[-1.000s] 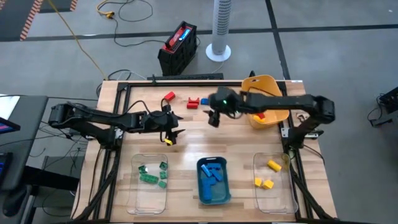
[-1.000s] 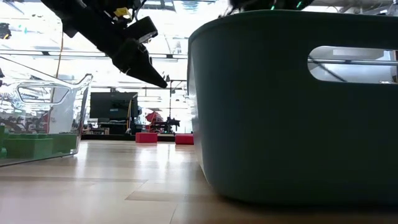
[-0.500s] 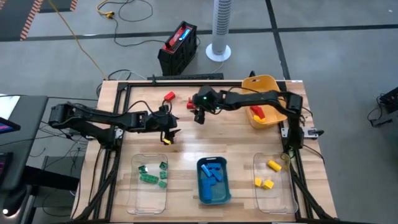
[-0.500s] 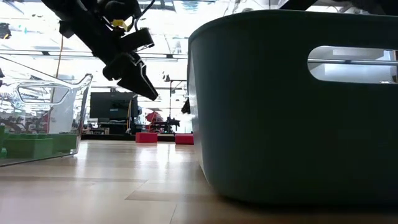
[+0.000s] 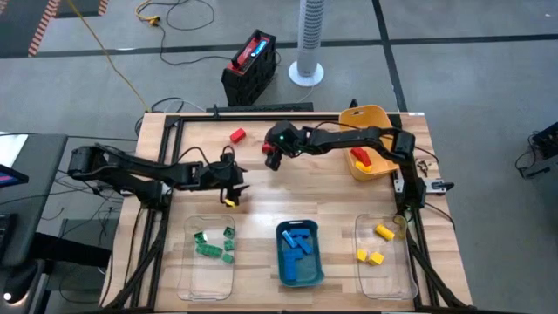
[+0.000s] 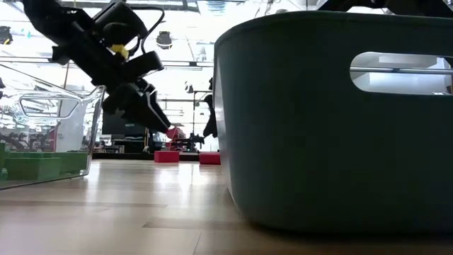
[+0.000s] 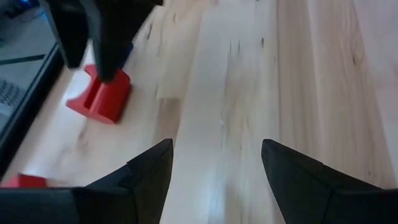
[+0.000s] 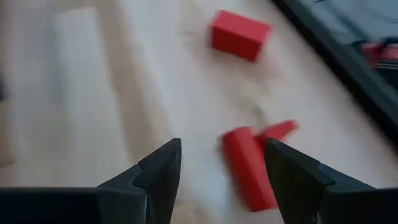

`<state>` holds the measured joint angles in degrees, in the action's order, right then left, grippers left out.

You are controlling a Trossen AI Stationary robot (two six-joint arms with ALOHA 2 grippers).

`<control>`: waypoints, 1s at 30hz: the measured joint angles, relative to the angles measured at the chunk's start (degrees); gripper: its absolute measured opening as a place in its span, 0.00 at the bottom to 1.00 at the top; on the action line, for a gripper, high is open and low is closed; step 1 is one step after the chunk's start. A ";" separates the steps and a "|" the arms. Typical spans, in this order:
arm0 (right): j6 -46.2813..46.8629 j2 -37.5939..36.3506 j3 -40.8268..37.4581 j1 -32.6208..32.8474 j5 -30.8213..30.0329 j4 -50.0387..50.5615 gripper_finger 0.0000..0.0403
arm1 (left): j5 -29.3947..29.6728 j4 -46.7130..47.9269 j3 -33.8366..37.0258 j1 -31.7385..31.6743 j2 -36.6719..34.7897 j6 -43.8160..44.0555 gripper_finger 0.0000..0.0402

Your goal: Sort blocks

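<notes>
While both hang over the table, right gripper (image 8: 217, 180) spread wide above red block (image 8: 250, 167), left gripper (image 7: 214, 165) wide, empty.

A wooden table (image 5: 261, 187) carries four bins: a clear bin (image 5: 185, 262) at 7 o'clock, a teal bin (image 5: 299, 275) at 6 o'clock, another clear bin (image 5: 403, 266) at 5 o'clock, and a yellow bin (image 5: 373, 118) at 2 o'clock. Beyond the table, at 12 o'clock, a black crate (image 5: 248, 74) sits on the floor beside a white fan (image 5: 308, 48). A yellow cable (image 5: 105, 52) runs at 11 o'clock.
</notes>
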<state>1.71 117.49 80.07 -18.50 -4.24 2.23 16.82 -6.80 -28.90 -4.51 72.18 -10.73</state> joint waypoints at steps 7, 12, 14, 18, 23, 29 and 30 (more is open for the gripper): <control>4.81 0.00 0.00 3.27 -10.77 0.10 0.59 | -0.04 -3.33 3.12 0.31 0.00 1.80 0.60; 10.59 0.85 2.81 1.97 -11.99 5.72 0.57 | -0.07 -3.83 3.14 1.10 0.00 1.78 0.60; 10.71 2.44 5.37 1.84 -12.06 7.79 0.56 | -0.06 -4.26 3.14 1.33 0.00 1.59 0.60; 9.02 5.76 10.93 2.65 -11.71 12.81 0.54 | -0.05 -4.35 3.14 1.43 -0.23 1.38 0.60; 9.07 7.61 17.12 3.01 -11.64 19.93 0.53 | -0.03 -3.99 3.10 1.43 -2.05 1.34 0.60; 11.50 11.39 23.78 2.12 -11.63 27.94 0.54 | -0.04 -1.55 3.09 1.43 -5.55 1.39 0.60; 11.69 12.37 24.79 1.93 -11.47 29.25 0.54 | -0.04 -1.42 3.07 1.43 -6.03 1.41 0.60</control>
<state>13.41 129.86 104.86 -16.57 -15.70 31.49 16.78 -8.21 -25.82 -3.07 66.15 -9.32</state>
